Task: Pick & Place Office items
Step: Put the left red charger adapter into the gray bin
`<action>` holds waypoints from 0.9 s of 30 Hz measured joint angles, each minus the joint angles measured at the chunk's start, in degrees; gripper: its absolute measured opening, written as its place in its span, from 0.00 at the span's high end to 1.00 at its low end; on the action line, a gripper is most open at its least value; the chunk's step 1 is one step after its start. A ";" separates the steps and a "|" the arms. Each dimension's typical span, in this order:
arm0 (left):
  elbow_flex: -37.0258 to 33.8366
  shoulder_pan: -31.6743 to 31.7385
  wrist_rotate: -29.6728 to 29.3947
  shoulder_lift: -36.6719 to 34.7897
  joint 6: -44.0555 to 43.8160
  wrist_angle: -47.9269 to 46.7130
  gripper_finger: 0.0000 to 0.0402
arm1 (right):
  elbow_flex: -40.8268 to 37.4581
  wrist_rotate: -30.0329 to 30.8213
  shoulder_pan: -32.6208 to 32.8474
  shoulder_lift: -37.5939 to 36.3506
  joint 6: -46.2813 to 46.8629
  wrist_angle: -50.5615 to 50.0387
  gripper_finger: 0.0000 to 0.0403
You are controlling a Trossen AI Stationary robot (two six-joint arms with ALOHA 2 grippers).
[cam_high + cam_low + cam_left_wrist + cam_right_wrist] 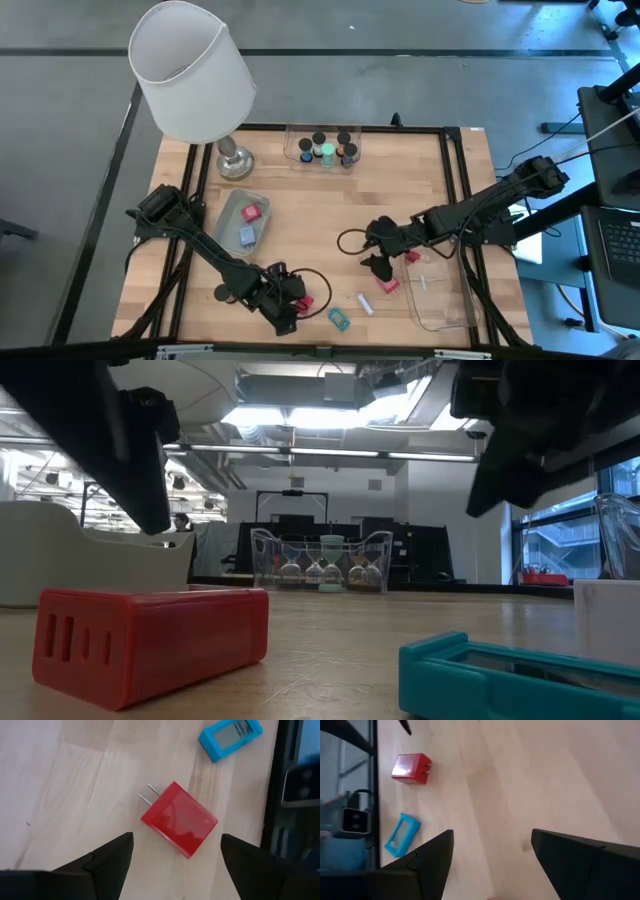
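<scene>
A red plug block (pixel 179 819) with two metal prongs lies flat on the wooden table near its front edge. My left gripper (pixel 176 837) hovers over it, open, one finger on each side of it, touching nothing. A teal timer (pixel 340 320) and a small white stick (pixel 365 303) lie just right of the block. My right gripper (pixel 378 268) hangs open over bare wood (pixel 491 834), beside a pink block (pixel 388 285). The low view shows the red block (pixel 150 630) and the teal timer (pixel 520 675) resting flat on the table.
A clear tray (pixel 445 300) lies at the front right. Another clear tray (pixel 232 215) at the left holds a red and a blue piece. A third tray (pixel 298 150) at the far edge holds several hourglasses. A white-shaded lamp (pixel 195 70) stands at the far left.
</scene>
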 joint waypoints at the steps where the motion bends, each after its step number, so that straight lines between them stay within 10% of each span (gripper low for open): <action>1: 0.00 0.16 -0.04 0.00 -2.41 0.32 0.26 | 0.58 0.86 0.00 0.11 -1.31 -0.62 0.32; 13: 0.00 6.34 11.26 -0.04 -31.25 0.43 0.26 | 2.52 5.40 -0.73 0.53 -13.49 -2.72 0.32; 27: 0.00 7.48 14.89 2.75 -32.74 0.30 0.26 | 2.52 12.67 0.25 0.53 -23.05 -4.16 0.32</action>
